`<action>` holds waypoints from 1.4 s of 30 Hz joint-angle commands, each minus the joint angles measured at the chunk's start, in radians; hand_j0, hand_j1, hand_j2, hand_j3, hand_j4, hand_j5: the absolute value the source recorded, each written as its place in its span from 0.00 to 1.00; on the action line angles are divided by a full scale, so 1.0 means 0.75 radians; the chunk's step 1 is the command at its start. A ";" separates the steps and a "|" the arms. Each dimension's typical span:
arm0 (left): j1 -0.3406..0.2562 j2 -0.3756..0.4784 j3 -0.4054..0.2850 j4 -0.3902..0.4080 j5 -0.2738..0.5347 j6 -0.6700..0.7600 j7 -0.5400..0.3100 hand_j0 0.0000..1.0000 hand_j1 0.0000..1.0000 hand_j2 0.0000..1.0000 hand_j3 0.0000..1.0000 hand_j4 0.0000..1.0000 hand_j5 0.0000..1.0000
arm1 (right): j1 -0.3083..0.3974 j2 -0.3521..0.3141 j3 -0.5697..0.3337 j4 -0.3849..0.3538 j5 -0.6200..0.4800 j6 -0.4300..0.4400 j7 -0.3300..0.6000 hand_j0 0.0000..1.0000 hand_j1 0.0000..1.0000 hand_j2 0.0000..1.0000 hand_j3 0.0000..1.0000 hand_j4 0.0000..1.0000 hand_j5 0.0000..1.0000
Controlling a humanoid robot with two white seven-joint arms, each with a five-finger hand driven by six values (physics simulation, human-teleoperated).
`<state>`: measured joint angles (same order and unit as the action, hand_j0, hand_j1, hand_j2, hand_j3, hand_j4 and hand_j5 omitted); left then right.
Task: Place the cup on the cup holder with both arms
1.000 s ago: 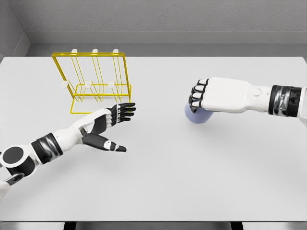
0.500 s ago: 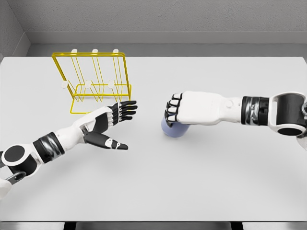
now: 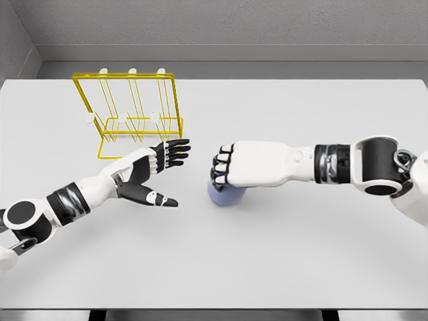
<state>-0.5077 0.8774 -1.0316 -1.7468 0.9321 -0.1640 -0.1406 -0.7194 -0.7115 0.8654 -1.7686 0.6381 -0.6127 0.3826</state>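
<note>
Right robot hand [image 3: 231, 166] mid-frame, fingers curled tight over the pale blue cup [image 3: 225, 194], which sits under its palm at bench [image 3: 281, 267] level, just left of centre. Left robot hand [image 3: 157, 167] waits w/ fingers spread, holding nothing, palm facing the cup just to its right. Yellow wire cup holder [image 3: 130, 117] stands upper left, behind the left hand, so handover looks next; left is nearer the rack.
</note>
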 commanded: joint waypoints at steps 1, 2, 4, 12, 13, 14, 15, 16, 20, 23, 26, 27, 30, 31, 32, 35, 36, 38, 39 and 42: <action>0.000 -0.018 0.001 0.030 0.001 0.000 -0.001 1.00 1.00 1.00 1.00 1.00 1.00 | 0.000 0.008 0.004 0.000 -0.008 0.002 -0.001 0.43 0.43 0.43 0.43 0.43 0.43; -0.002 -0.037 0.001 0.038 -0.003 0.000 -0.001 1.00 1.00 1.00 1.00 1.00 1.00 | 0.000 0.008 0.004 0.000 -0.008 0.002 -0.001 0.43 0.43 0.43 0.43 0.43 0.43; -0.002 -0.065 0.001 0.065 -0.005 0.000 -0.001 1.00 1.00 1.00 1.00 1.00 1.00 | 0.000 0.008 0.020 0.000 -0.008 0.002 -0.001 0.43 0.43 0.43 0.43 0.43 0.43; -0.008 -0.094 -0.001 0.136 -0.079 0.000 -0.001 1.00 1.00 1.00 1.00 1.00 1.00 | 0.000 0.006 0.026 0.002 -0.002 0.002 -0.001 0.93 0.93 0.93 0.93 0.93 0.93; -0.008 -0.100 -0.003 0.145 -0.099 0.000 -0.001 1.00 1.00 1.00 1.00 1.00 1.00 | 0.000 0.004 0.026 0.002 0.000 0.002 -0.001 0.97 0.97 0.97 0.97 0.97 0.97; -0.008 -0.102 -0.003 0.155 -0.106 0.002 -0.001 1.00 1.00 1.00 1.00 1.00 1.00 | 0.000 0.004 0.026 0.002 0.000 0.002 -0.001 0.97 0.97 0.97 0.97 0.97 0.97; -0.008 -0.104 -0.003 0.163 -0.116 0.002 -0.001 1.00 1.00 1.00 1.00 1.00 1.00 | 0.000 0.004 0.026 0.002 0.002 0.002 -0.001 0.97 0.97 0.97 0.97 0.97 0.97; -0.008 -0.104 -0.003 0.163 -0.120 0.002 -0.001 1.00 1.00 1.00 1.00 1.00 1.00 | 0.000 0.002 0.024 0.002 0.002 0.002 -0.001 0.99 0.99 0.99 0.99 0.99 0.99; -0.008 -0.106 -0.003 0.163 -0.118 0.000 -0.001 1.00 1.00 1.00 1.00 1.00 1.00 | 0.000 -0.017 0.006 0.002 0.006 0.002 -0.001 1.00 1.00 1.00 1.00 1.00 1.00; -0.010 -0.114 -0.003 0.163 -0.118 0.002 -0.001 1.00 1.00 1.00 1.00 1.00 1.00 | -0.002 -0.062 -0.033 0.002 -0.006 0.002 -0.005 1.00 1.00 1.00 1.00 1.00 1.00; -0.010 -0.125 -0.003 0.163 -0.118 0.002 -0.001 1.00 1.00 1.00 1.00 1.00 1.00 | -0.002 -0.086 -0.082 0.002 -0.008 0.002 -0.007 1.00 1.00 1.00 1.00 1.00 1.00; -0.010 -0.129 -0.003 0.163 -0.118 0.002 -0.001 1.00 1.00 1.00 1.00 1.00 1.00 | -0.002 -0.094 -0.098 0.002 -0.010 0.002 -0.013 1.00 1.00 1.00 1.00 1.00 1.00; -0.010 -0.147 -0.005 0.163 -0.120 0.004 -0.001 1.00 1.00 1.00 1.00 1.00 1.00 | -0.002 -0.098 -0.154 0.002 -0.076 0.002 -0.015 1.00 1.00 1.00 1.00 1.00 1.00; -0.010 -0.149 -0.005 0.163 -0.120 0.004 -0.001 1.00 1.00 1.00 1.00 1.00 1.00 | -0.002 -0.111 -0.197 0.002 -0.098 0.002 -0.017 1.00 1.00 1.00 1.00 1.00 1.00; -0.018 -0.151 -0.025 0.163 -0.120 0.002 -0.001 1.00 1.00 1.00 1.00 1.00 1.00 | 0.000 -0.150 -0.242 0.002 -0.163 0.002 -0.017 1.00 1.00 1.00 1.00 1.00 1.00; -0.031 -0.174 -0.034 0.161 -0.120 0.004 -0.001 1.00 1.00 1.00 1.00 1.00 1.00 | 0.074 -0.244 -0.401 0.020 -0.303 0.002 -0.015 1.00 1.00 1.00 1.00 1.00 1.00; -0.033 -0.180 -0.034 0.161 -0.120 0.004 -0.001 1.00 1.00 1.00 1.00 1.00 1.00 | 0.141 -0.266 -0.473 0.024 -0.325 0.002 -0.017 1.00 1.00 1.00 1.00 1.00 1.00; -0.055 -0.190 -0.066 0.163 -0.120 0.004 -0.001 1.00 1.00 1.00 1.00 1.00 1.00 | 0.335 -0.276 -0.700 0.059 -0.388 0.002 -0.015 1.00 1.00 1.00 1.00 1.00 1.00; -0.057 -0.192 -0.073 0.163 -0.120 0.004 -0.001 1.00 1.00 1.00 1.00 1.00 1.00 | 0.429 -0.270 -0.796 0.069 -0.397 0.002 -0.015 1.00 1.00 1.00 1.00 1.00 1.00; -0.057 -0.206 -0.075 0.163 -0.120 0.004 -0.001 1.00 1.00 1.00 1.00 1.00 1.00 | 0.609 -0.266 -0.929 0.086 -0.511 0.002 -0.015 1.00 1.00 1.00 1.00 1.00 1.00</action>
<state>-0.5524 0.7287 -1.0829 -1.6242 0.8397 -0.1611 -0.1410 -0.2348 -0.9059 0.2626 -1.7143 0.3187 -0.6135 0.3720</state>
